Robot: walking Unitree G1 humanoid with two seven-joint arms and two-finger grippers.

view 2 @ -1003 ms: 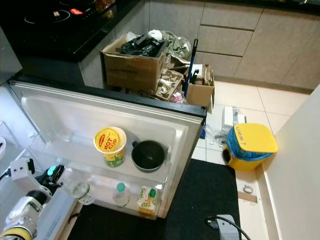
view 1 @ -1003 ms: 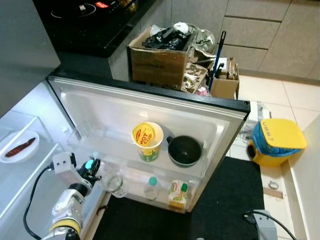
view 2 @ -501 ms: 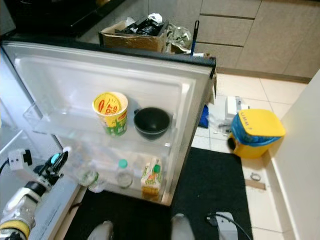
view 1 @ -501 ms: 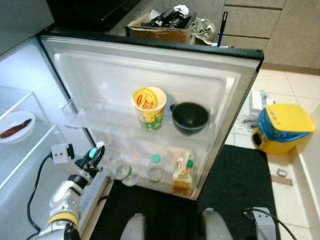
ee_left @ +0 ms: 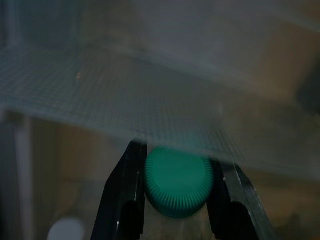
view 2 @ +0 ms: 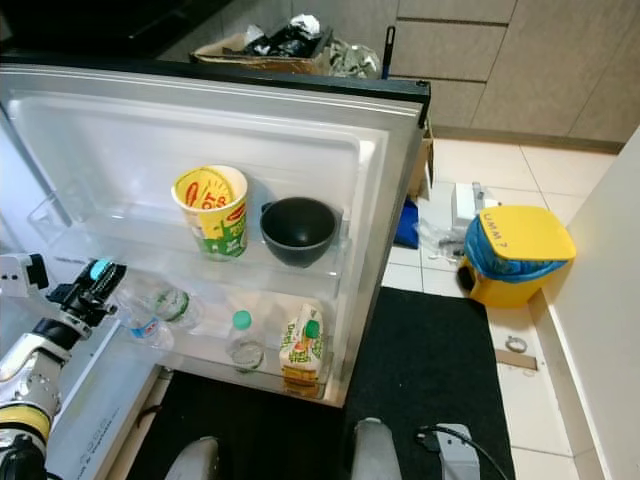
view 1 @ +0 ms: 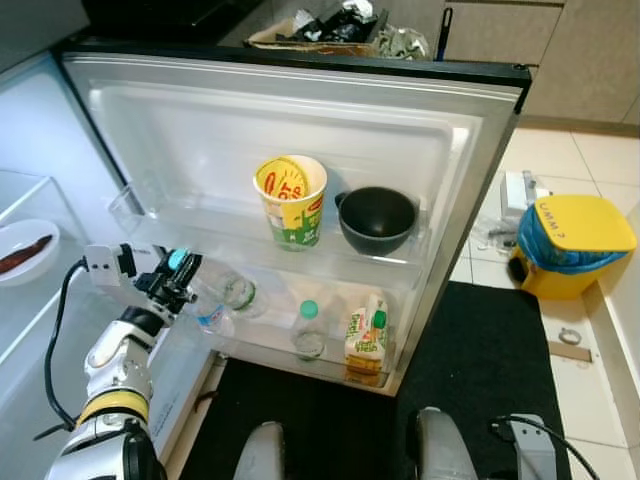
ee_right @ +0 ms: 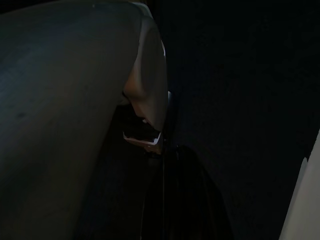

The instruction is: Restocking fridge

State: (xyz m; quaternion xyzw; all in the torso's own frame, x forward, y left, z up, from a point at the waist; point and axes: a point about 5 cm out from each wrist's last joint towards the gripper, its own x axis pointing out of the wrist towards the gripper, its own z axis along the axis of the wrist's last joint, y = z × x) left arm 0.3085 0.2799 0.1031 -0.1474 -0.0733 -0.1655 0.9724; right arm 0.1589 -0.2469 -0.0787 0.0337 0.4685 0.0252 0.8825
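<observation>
From the head's left eye, the left gripper point(view 1: 178, 272) pinches a clear plastic water bottle with a green cap point(view 1: 222, 296) by its neck, holding it tilted at the lower rack of the open white fridge door point(view 1: 300, 130), apparently to seat it beside the small upright clear bottle point(view 1: 308, 331) and the yellow-green juice carton point(view 1: 364, 338). Above, a yellow instant-noodle cup point(view 1: 291, 200) and a black bowl point(view 1: 377, 220) share the upper rack.

The right eye shows the same, with a yellow-lidded bin point(view 2: 516, 252) on the floor.

At the left wrist, the jaws grip the ribbed cap from both sides.

The right wrist picture is too dark; I cannot tell how those jaws stand.
</observation>
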